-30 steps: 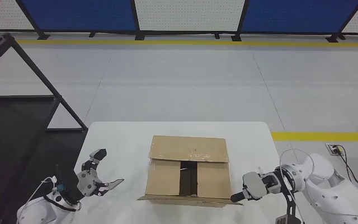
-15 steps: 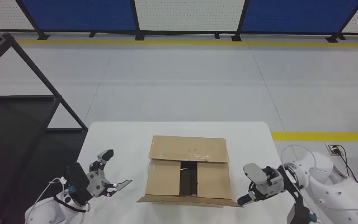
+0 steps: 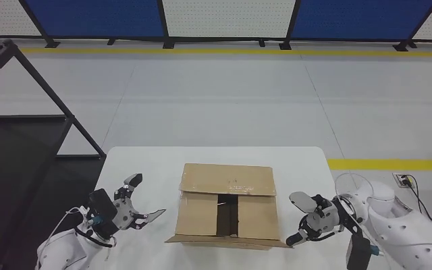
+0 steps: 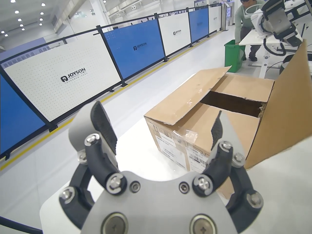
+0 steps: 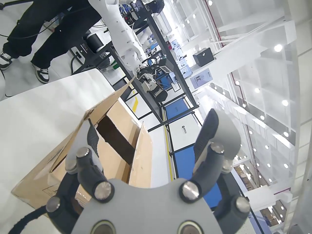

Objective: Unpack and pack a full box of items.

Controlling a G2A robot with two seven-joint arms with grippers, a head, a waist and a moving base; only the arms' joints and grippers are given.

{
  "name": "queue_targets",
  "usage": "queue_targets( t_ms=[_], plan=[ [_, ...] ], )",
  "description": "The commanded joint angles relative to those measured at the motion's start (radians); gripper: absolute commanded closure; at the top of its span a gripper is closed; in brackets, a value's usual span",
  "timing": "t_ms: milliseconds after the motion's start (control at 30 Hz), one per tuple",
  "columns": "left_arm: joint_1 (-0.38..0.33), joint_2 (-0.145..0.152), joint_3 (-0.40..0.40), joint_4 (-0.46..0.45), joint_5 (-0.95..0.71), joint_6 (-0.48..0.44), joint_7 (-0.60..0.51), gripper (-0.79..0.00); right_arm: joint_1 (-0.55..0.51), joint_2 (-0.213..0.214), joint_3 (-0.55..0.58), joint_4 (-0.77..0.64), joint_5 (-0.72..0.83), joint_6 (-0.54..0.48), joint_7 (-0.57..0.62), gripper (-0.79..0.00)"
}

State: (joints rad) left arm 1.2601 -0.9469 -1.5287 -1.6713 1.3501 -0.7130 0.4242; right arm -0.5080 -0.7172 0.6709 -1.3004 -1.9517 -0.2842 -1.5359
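A brown cardboard box (image 3: 229, 202) stands in the middle of the white table (image 3: 135, 162). Its far flap (image 3: 229, 178) is folded inward, its near flap (image 3: 223, 241) juts outward, and a dark gap (image 3: 227, 214) runs between the two inner flaps. To one side of the box my left gripper (image 3: 150, 196) is open and empty, facing the box's labelled end (image 4: 175, 142). On the other side my right gripper (image 3: 292, 218) is open and empty, close to the near corner. The box (image 5: 121, 135) lies just beyond the right gripper (image 5: 151, 132). The contents are hidden.
A black metal rack (image 3: 40, 135) stands beside the table on the left arm's side. Bare table surface lies on both sides of the box and behind it. Blue and white partition panels (image 3: 229, 17) line the far floor.
The left gripper has moved closer to the box. The right gripper has turned and lifted a little beside the box's near corner. The box has not moved.
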Motion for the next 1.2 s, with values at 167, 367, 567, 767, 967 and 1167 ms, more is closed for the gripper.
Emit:
queue_targets(
  t_ms=[167, 367, 567, 767, 967, 1167],
  plan=[
    [0.000, 0.000, 0.000, 0.000, 0.000, 0.000, 0.000, -0.785, -0.010, -0.001, 0.002, -0.015, 0.021, -0.021, 0.021, -0.785],
    [0.007, -0.001, 0.002, -0.012, -0.005, 0.018, -0.012, -0.785, -0.022, 0.003, -0.029, -0.052, 0.142, -0.173, 0.172, -0.785],
    [0.012, -0.003, 0.021, -0.038, 0.001, 0.005, -0.043, -0.785, 0.007, 0.018, -0.098, -0.101, 0.201, -0.276, 0.276, -0.785],
    [0.010, -0.002, 0.051, -0.055, 0.043, -0.039, -0.049, -0.785, 0.055, 0.043, -0.198, -0.147, 0.202, -0.291, 0.291, -0.785],
    [0.026, 0.003, 0.075, -0.082, 0.123, -0.122, -0.006, -0.785, 0.121, 0.068, -0.316, -0.174, 0.168, -0.270, 0.269, -0.785],
    [0.066, 0.020, 0.075, -0.111, 0.288, -0.223, 0.141, -0.785, 0.200, 0.085, -0.430, -0.175, 0.170, -0.248, 0.248, -0.785]
  ],
)
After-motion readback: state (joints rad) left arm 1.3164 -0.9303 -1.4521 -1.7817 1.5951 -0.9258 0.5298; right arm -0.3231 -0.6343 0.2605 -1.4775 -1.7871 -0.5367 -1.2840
